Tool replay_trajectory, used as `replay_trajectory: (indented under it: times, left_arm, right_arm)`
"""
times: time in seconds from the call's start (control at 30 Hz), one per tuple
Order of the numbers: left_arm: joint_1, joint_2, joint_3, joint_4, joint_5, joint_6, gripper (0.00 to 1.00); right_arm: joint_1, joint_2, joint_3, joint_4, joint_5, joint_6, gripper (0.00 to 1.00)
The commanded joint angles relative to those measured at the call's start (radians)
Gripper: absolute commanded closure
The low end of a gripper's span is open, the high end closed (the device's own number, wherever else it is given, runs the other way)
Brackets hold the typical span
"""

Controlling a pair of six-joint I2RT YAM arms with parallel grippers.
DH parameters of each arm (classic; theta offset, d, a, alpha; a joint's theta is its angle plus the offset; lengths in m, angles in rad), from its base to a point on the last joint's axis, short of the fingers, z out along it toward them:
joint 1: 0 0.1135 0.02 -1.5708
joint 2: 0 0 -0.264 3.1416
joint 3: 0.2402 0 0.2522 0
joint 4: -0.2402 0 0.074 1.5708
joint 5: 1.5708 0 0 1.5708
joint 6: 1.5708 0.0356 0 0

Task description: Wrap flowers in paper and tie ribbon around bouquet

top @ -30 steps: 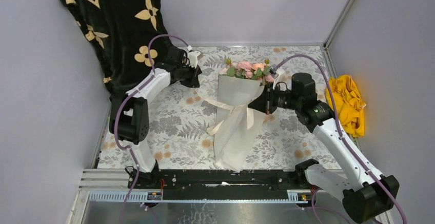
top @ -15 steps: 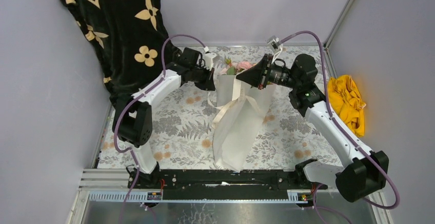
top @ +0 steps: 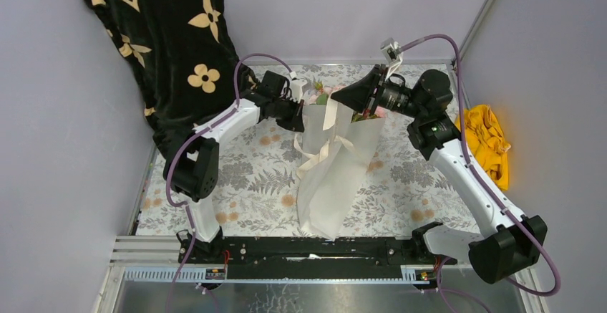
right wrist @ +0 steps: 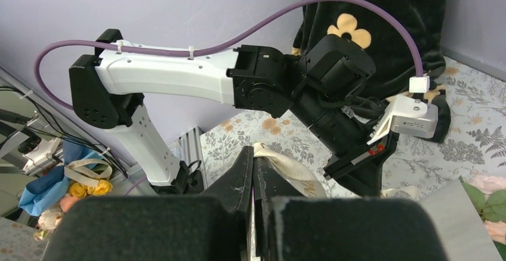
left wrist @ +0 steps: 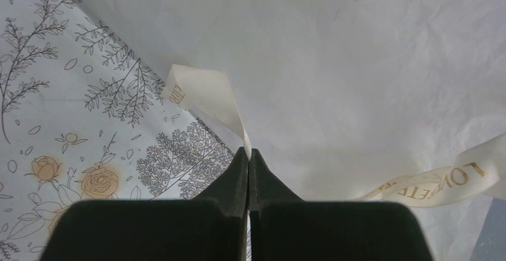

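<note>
The bouquet lies mid-table: a white paper [top: 326, 198] cone with pink flowers [top: 322, 94] at its far end, half hidden by the right arm. A cream ribbon [top: 320, 157] is tied round the cone. My left gripper [top: 295, 117] sits at the cone's upper left edge, shut on a ribbon [left wrist: 206, 97] end over the paper [left wrist: 358, 64]. My right gripper [top: 335, 99] hangs above the flowers, shut on another ribbon [right wrist: 292, 168] strand drawn up from the knot. In the wrist views the left gripper [left wrist: 248, 152] and the right gripper [right wrist: 253, 153] each pinch the strip at the tips.
Black cloth with cream flower shapes [top: 164, 34] hangs at the back left, close behind the left arm. A yellow cloth [top: 487, 141] lies at the right edge. The grey leaf-patterned tablecloth [top: 250, 177] covers the table. A metal rail [top: 286, 252] runs along the near edge.
The right gripper rose and swung back-left over the flowers, drawing its ribbon strand up. The left gripper moved right to the cone's edge with its ribbon end.
</note>
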Motion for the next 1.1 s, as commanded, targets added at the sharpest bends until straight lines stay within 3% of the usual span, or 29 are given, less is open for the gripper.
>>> replay_trajectory:
  times: [0.0, 0.63, 0.8, 0.9, 1.07]
  left_arm:
    - [-0.013, -0.021, 0.022, 0.013, 0.009, -0.023, 1.0]
    - [-0.029, -0.008, 0.039, 0.002, 0.016, -0.035, 1.0]
    - [-0.029, 0.012, 0.03, 0.032, 0.007, -0.044, 1.0]
    - [-0.029, 0.025, 0.038, 0.031, 0.008, -0.048, 1.0]
    - [-0.032, 0.013, 0.041, 0.027, 0.008, -0.045, 1.0]
  right_arm:
    - [-0.006, 0.022, 0.042, -0.006, 0.024, -0.013, 1.0]
    - [-0.006, 0.051, 0.066, -0.054, 0.036, -0.035, 1.0]
    - [0.019, 0.051, 0.138, 0.052, -0.025, 0.072, 1.0]
    - [0.07, 0.037, 0.258, -0.141, 0.042, -0.101, 1.0]
    - [0.072, 0.043, 0.257, -0.144, 0.033, -0.085, 1.0]
